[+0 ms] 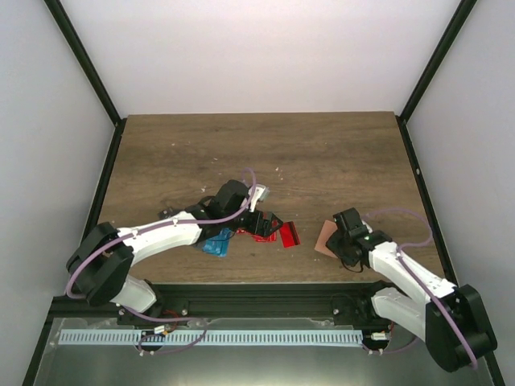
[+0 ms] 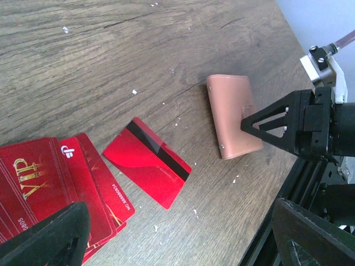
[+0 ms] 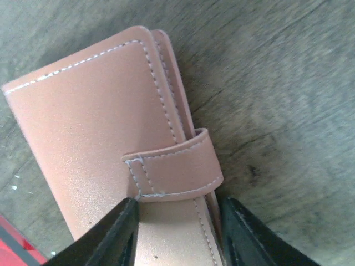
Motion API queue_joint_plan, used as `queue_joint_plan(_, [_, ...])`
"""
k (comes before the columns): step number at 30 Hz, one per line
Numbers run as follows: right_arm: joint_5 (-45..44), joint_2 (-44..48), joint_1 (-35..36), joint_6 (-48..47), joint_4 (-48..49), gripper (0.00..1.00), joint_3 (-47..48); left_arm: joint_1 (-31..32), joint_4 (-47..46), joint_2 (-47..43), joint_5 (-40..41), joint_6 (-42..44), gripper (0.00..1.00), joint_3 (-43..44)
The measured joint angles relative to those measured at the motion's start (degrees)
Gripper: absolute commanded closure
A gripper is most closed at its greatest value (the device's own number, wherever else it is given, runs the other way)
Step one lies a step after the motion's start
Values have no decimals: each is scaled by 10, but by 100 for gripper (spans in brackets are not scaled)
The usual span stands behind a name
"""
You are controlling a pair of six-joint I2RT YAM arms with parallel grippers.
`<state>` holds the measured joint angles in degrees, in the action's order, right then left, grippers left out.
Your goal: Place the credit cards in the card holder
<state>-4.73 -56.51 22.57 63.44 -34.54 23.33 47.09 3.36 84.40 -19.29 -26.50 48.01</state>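
The tan-pink card holder [image 1: 324,238] lies folded flat near the table's front right, its strap [image 3: 172,166] wrapped over one edge. My right gripper [image 3: 180,221] is down on it. One finger rests over its top face and the other stands just outside its edge, with the edge between them; whether they press it is unclear. A fan of red credit cards [image 2: 50,183] lies at the left and a single red card [image 2: 147,163] beside it, stripe up. A blue card [image 1: 216,245] lies further left. My left gripper [image 2: 183,238] hovers open over the red cards, holding nothing.
The table's front edge with its black rail [image 1: 265,288] runs just in front of the card holder and cards. Small white crumbs [image 2: 195,212] dot the wood. Black frame posts [image 1: 88,72] stand at both back corners.
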Motion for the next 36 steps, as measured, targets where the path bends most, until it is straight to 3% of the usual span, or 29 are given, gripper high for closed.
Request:
queue_joint_plan(3, [12, -1, -2, -25, 26, 87, -6, 0, -9, 6, -4, 3, 9, 0])
queue_joint_plan(8, [26, 9, -3, -64, 51, 99, -9, 0, -14, 15, -5, 8, 9, 0])
queue_joint_plan(24, [153, 49, -3, -179, 126, 99, 1, 0, -47, 14, 29, 10, 10, -1])
queue_joint_plan(36, [226, 87, -3, -233, 183, 99, 25, 0, -104, -48, 54, 12, 10, -41])
